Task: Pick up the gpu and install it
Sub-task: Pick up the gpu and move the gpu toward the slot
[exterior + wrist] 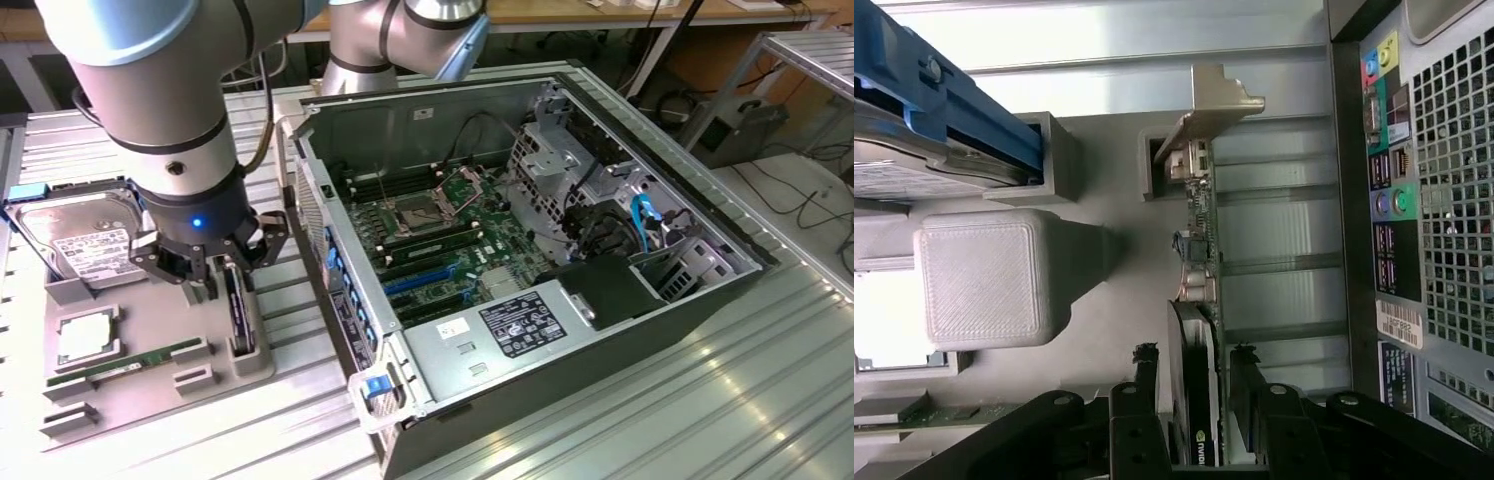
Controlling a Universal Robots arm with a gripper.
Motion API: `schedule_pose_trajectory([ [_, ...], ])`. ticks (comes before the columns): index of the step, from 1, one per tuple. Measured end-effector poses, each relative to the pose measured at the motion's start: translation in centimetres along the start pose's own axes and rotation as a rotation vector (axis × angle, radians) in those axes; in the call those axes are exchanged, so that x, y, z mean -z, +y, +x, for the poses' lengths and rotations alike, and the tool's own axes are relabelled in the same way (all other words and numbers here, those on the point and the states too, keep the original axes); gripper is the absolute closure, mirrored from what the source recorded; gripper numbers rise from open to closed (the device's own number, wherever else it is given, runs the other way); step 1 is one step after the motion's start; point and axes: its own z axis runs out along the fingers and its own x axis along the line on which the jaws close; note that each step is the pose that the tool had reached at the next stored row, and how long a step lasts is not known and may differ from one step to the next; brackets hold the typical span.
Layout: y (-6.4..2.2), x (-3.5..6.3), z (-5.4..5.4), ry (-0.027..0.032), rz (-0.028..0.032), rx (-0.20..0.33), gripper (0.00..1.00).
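Exterior and wrist views: the claw hangs over a gray tray, its two fingers apart and straddling the gpu, one finger beside each face. The gpu stands on its long edge in a slot of the tray, its silver bracket at the end away from the claw. In the exterior view the tray lies on the tabletop at 9 o'clock from the open computer case, with the gpu along its 3 o'clock edge, a hard drive at 11 o'clock and a memory stick near 7 o'clock.
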Motion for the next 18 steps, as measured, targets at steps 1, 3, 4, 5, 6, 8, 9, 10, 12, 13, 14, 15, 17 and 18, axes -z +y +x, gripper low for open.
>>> schedule_pose_trajectory([
  [1, 0.05, -0.01, 0.01, 0.0027, 0.0002, 0.0, 0.58],
  [3, 0.12, -0.03, 0.02, 0.006, 0.0004, 0.0, 0.58],
  [4, 0.17, -0.04, 0.02, 0.0061, 0.0004, 0.0, 0.58],
  [5, 0.17, -0.04, 0.02, 0.0062, 0.0005, 0.0, 0.58],
  [6, 0.17, -0.04, 0.02, 0.0064, 0.0007, 0.0, 0.58],
  [8, 0.17, -0.12, 0.02, 0.0066, 0.0011, 0.0, 0.58],
  [9, 0.17, -0.16, 0.02, 0.0066, 0.0013, 0.0, 0.58],
  [10, 0.17, -0.19, 0.02, 0.0068, 0.0021, 0.0, 0.58],
  [12, 0.17, -0.26, 0.03, 0.0074, 0.0029, 0.0, 0.58],
  [13, 0.17, -0.3, 0.03, 0.0076, 0.003, 0.0, 0.58],
  [14, 0.17, -0.32, 0.03, 0.0079, 0.0032, 0.0, 0.58],
  [15, 0.16, -0.34, 0.03, 0.0079, 0.0033, 0.0, 0.58],
  [17, 0.16, -0.35, 0.03, 0.0079, 0.0034, 0.0, 0.58],
  [18, 0.17, -0.36, 0.03, 0.0078, 0.0033, 0.0, 0.59],
])
